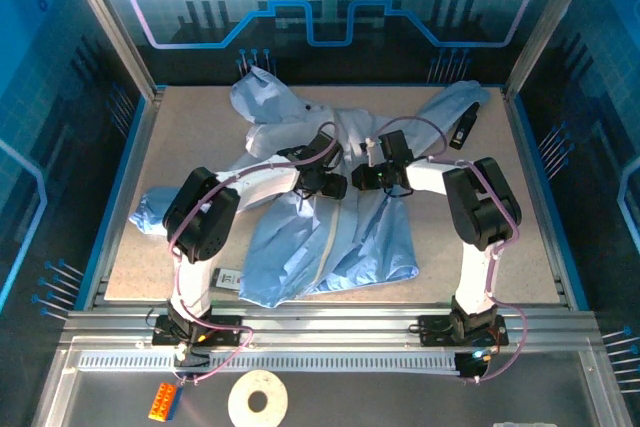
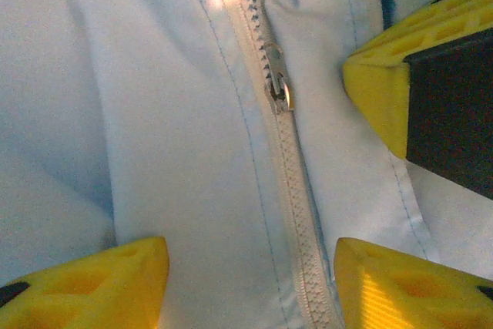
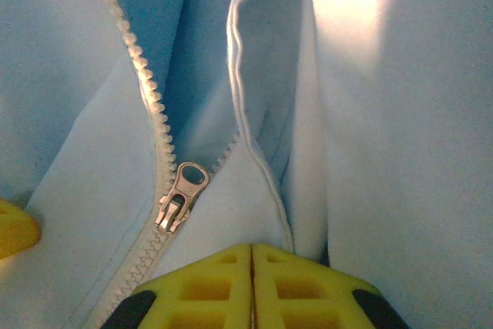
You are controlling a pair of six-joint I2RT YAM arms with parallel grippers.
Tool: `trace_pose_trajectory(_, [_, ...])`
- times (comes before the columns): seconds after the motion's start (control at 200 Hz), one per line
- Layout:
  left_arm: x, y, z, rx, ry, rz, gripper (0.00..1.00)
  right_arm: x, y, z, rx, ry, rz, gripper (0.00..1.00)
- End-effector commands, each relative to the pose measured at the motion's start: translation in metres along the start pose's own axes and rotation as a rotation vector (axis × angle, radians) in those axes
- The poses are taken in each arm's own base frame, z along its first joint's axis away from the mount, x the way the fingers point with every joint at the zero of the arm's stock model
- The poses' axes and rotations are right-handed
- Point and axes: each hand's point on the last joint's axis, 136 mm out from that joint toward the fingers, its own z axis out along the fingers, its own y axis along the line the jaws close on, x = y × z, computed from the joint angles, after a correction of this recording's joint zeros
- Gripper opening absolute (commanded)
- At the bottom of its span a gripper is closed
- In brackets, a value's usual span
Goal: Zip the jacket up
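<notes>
The light-blue jacket point(image 1: 300, 247) lies spread on the table, its pale zipper strip point(image 1: 328, 237) running toward the near hem. The metal slider point(image 2: 279, 86) point(image 3: 179, 198) sits partway up; the teeth are joined below it and spread apart above. My left gripper point(image 1: 322, 185) point(image 2: 250, 283) is open, its yellow fingertips point(image 2: 115, 283) straddling the joined zipper below the slider. My right gripper point(image 1: 362, 179) point(image 3: 253, 256) is shut, tips resting on the jacket fabric just right of the slider and not on the pull tab. Whether fabric is pinched between them does not show.
A black object point(image 1: 462, 129) lies by the far right sleeve. A small white tag point(image 1: 228, 275) sits near the jacket's left hem. In the front tray are an orange brick point(image 1: 165, 402) and a white tape roll point(image 1: 258, 399). Metal posts frame the table.
</notes>
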Motion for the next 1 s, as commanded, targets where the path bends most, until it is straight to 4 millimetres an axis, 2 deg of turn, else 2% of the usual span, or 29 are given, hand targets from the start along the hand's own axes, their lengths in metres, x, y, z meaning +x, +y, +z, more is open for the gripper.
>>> trace_pose_trajectory(0.0, [0.006,-0.004,0.017,0.005,0.026,0.033,0.61,0.0,-0.006,-0.005,0.01,-0.016,0.041,0.07])
trace_pose_trajectory(0.145, [0.02,-0.005,0.044,0.015,0.067,0.026,0.72,0.003,-0.006,-0.005,0.002,-0.015,0.053,0.05])
trace_pose_trajectory(0.22, [0.025,-0.004,0.054,0.021,0.083,0.033,0.71,0.005,-0.005,-0.005,-0.008,-0.013,0.056,0.05])
trace_pose_trajectory(0.29, [0.024,-0.005,0.054,0.047,0.075,0.037,0.57,0.005,-0.003,-0.008,-0.015,-0.019,0.051,0.05])
trace_pose_trajectory(0.405, [0.012,-0.012,0.042,0.146,-0.001,0.053,0.2,-0.002,0.002,-0.016,-0.044,-0.05,0.039,0.05])
trace_pose_trajectory(0.49, [0.002,-0.013,0.029,0.201,-0.067,0.066,0.0,-0.012,0.008,-0.026,-0.077,-0.09,0.032,0.05])
trace_pose_trajectory(0.695, [-0.018,-0.015,-0.001,0.275,-0.194,0.151,0.0,-0.036,0.027,-0.054,-0.15,-0.162,-0.015,0.08])
trace_pose_trajectory(0.845, [-0.028,-0.023,-0.022,0.333,-0.269,0.215,0.0,-0.05,0.05,-0.074,-0.23,-0.221,-0.126,0.09])
trace_pose_trajectory(0.996, [-0.035,-0.027,-0.041,0.393,-0.329,0.246,0.0,-0.056,0.065,-0.082,-0.289,-0.234,-0.192,0.14])
